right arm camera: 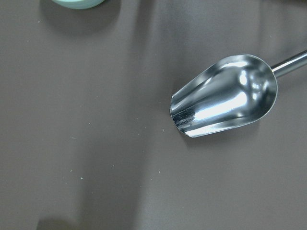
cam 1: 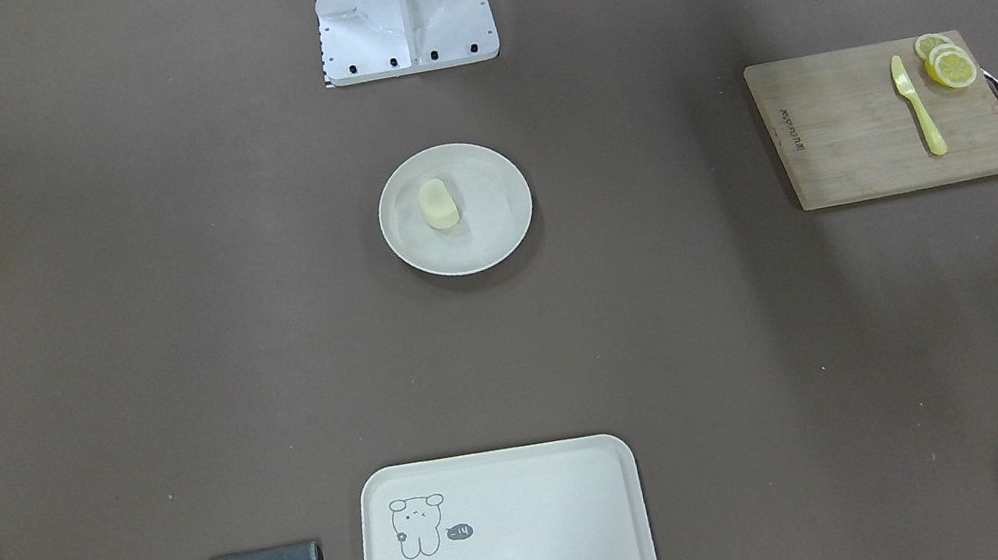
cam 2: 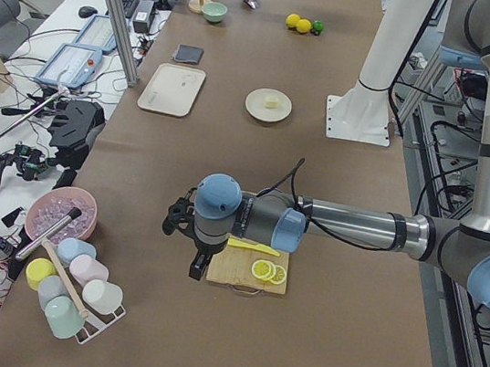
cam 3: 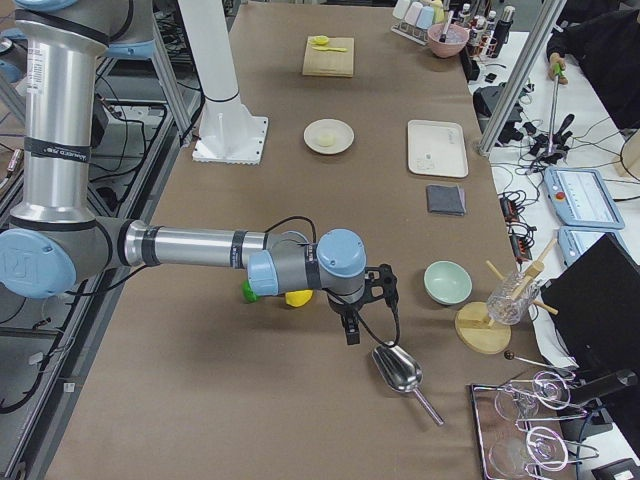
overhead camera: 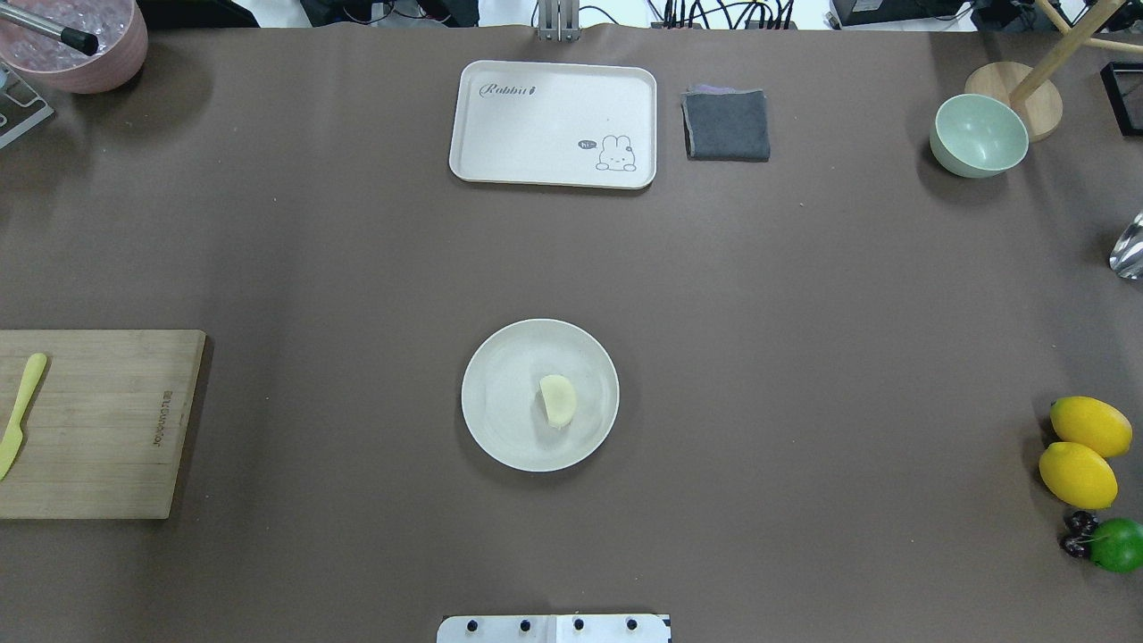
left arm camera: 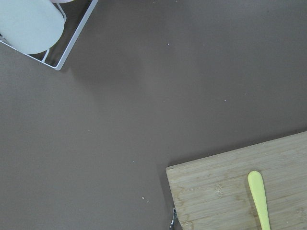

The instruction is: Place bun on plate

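Bun [overhead camera: 557, 400] sits on plate [overhead camera: 500, 393], just 3 o'clock of centre, overhead. Left gripper [cam 2: 197, 269], right gripper [cam 3: 351, 335]: can't tell opening or load. Looks done; you park both wide, don't nudge it.

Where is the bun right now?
In the overhead view the bun lies on the plate at mid-table, a little right of the plate's centre, between the robot's base at the bottom edge and the tray at the far side.
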Available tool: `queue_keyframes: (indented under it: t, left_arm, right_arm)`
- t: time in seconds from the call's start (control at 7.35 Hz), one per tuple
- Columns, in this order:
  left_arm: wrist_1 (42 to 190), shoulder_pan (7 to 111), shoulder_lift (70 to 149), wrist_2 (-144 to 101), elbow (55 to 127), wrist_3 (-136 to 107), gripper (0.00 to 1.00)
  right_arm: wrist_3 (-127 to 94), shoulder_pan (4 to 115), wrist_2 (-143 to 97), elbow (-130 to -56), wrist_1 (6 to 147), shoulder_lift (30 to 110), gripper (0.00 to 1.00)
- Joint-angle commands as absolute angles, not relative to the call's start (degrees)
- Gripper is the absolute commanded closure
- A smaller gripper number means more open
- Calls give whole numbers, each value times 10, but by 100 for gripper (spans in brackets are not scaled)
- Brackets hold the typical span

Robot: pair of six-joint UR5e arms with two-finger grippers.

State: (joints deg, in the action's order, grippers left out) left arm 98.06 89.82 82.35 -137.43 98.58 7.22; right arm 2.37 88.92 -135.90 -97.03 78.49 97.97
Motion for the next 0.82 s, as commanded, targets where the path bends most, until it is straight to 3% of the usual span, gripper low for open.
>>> queue_keyframes:
  t: [0.0,0.68]
  left_arm:
    - [980,898,824,-1374,984,69,2]
    - [982,898,830,-1373,987,72,2]
  right_arm:
    - [23,883,-1360,-970,785,978,0]
    - [23,878,-1359,-968,785,978,0]
